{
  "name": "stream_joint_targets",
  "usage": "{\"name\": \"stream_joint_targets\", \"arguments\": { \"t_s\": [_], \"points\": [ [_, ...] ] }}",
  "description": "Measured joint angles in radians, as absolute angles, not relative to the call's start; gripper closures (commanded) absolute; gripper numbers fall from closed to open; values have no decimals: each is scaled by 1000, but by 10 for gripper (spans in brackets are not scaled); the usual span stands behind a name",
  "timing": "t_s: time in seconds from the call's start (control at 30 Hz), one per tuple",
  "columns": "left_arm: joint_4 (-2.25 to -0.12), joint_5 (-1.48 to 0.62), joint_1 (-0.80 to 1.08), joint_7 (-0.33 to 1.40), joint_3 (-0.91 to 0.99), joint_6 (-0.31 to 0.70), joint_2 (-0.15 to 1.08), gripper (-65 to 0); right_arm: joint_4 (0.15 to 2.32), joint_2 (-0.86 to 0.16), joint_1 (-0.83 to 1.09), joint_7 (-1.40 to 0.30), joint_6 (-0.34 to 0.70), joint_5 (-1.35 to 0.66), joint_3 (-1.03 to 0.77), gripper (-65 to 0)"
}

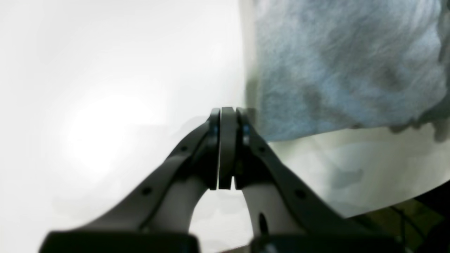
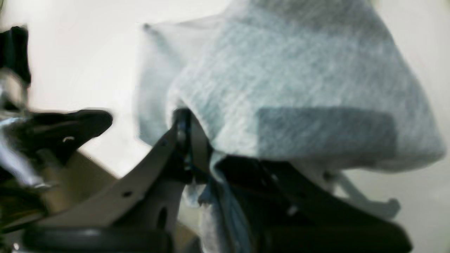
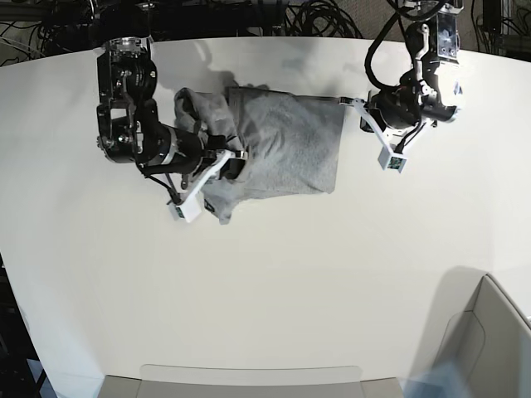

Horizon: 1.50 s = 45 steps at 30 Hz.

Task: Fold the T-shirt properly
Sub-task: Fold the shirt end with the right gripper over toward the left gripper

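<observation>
Both hands closed: right hand [image 2: 186, 147] pinching T-shirt [image 3: 286, 141].

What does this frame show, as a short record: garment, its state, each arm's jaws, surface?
garment: grey T-shirt
garment state: partly folded and bunched, plain side showing, only a bit of lettering visible
right gripper: jaws shut on the T-shirt, cloth draped over it
left gripper: jaws shut, beside the shirt's edge; whether they pinch cloth is unclear
surface: white table, the shirt lying near its far edge
fold: not finished
</observation>
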State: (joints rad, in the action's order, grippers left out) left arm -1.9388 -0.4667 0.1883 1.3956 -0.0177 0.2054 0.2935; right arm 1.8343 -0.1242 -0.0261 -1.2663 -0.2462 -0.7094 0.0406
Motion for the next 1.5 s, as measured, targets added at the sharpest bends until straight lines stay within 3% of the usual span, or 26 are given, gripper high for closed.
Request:
{"name": "stream_joint_targets", "arguments": {
  "t_s": [0.17,0.27,0.6,0.67,0.83,1.1,1.5],
  "points": [
    [-1939,-465,196,1402,-18,206,307,0,1666,-124,-127,-1243,-360,-710,197,0],
    [-1939,-465,194,1402,-18,206,307,0,1597,-128,-136,-1134,-413,-709,285,0],
    [-1939,-464,194,1402,-18,206,307,0,1435,-126,-230,-942,-424,-727,611,0],
    [-1939,-464,194,1402,-18,206,307,0,1441,-127,-239,-942,-470,-727,641,0],
    [-1939,-465,194,1402,-27,206,307,0,1459,-132,-303,-926,-684,-705,802,-139],
    [-1939,-464,195,1403,-22,206,308,0,1504,-124,-386,-949,-689,-717,1045,-151],
    [-1939,-464,195,1402,-20,208,303,0,1497,-101,-435,-968,-631,-730,1056,-151]
  ]
}}
